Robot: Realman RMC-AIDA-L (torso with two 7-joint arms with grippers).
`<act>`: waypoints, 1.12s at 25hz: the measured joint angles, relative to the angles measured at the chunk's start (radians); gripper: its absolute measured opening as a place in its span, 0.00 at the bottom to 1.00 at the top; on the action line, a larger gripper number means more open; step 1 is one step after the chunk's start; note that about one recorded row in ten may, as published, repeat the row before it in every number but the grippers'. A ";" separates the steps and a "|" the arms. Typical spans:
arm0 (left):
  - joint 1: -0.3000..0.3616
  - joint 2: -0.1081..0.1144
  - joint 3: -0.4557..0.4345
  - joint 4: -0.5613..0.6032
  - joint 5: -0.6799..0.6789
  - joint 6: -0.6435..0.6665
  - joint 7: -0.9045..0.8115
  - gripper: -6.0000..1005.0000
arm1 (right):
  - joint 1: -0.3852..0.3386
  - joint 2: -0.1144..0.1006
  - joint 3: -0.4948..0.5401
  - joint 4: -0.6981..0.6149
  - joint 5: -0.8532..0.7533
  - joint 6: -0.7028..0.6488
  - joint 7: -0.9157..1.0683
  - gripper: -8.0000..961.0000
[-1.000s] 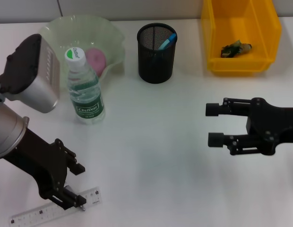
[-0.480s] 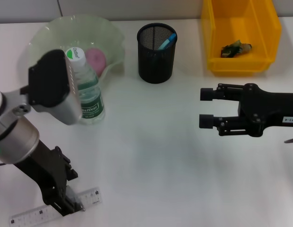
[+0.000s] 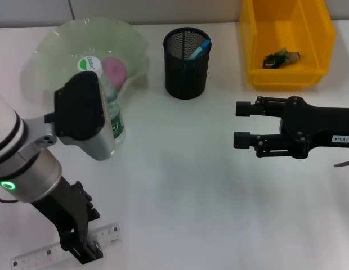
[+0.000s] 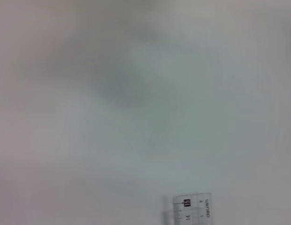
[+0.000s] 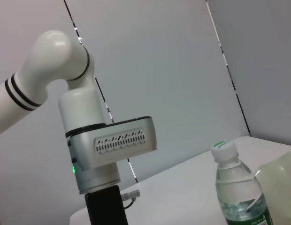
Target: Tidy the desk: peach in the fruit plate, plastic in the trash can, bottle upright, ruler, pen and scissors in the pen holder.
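Note:
The clear ruler (image 3: 110, 234) lies at the desk's front left, its printed end also in the left wrist view (image 4: 192, 208). My left gripper (image 3: 90, 236) stands open right over it, and the arm's wrist hides part of the upright bottle (image 3: 113, 121), which also shows in the right wrist view (image 5: 237, 187). A pink peach (image 3: 113, 68) sits in the green fruit plate (image 3: 135, 45). The black mesh pen holder (image 3: 186, 62) holds a blue pen (image 3: 201, 48). Plastic (image 3: 280, 58) lies in the yellow trash can (image 3: 323, 39). My right gripper (image 3: 240, 124) hovers open at mid-right, holding nothing.
A thin dark tip, perhaps the scissors (image 3: 345, 162), pokes in at the right edge on the near side of the right arm. The left arm's white and silver body (image 3: 28, 163) fills the near left. The plate's rim (image 5: 279, 176) shows beside the bottle.
The left arm has swung right and lowered onto the ruler; its wrist now covers part of the bottle. The right gripper has shifted left and slightly up.

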 joint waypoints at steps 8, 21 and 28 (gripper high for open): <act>-0.002 0.001 0.031 -0.002 0.007 -0.020 -0.013 0.75 | -0.010 0.000 0.000 0.012 0.000 0.003 -0.005 0.82; -0.011 0.002 0.068 -0.036 0.026 -0.052 -0.010 0.75 | -0.011 0.000 0.001 0.021 0.000 0.010 -0.006 0.82; -0.018 0.002 0.095 -0.046 0.027 -0.068 -0.013 0.75 | -0.009 0.000 0.003 0.021 0.000 0.013 -0.004 0.82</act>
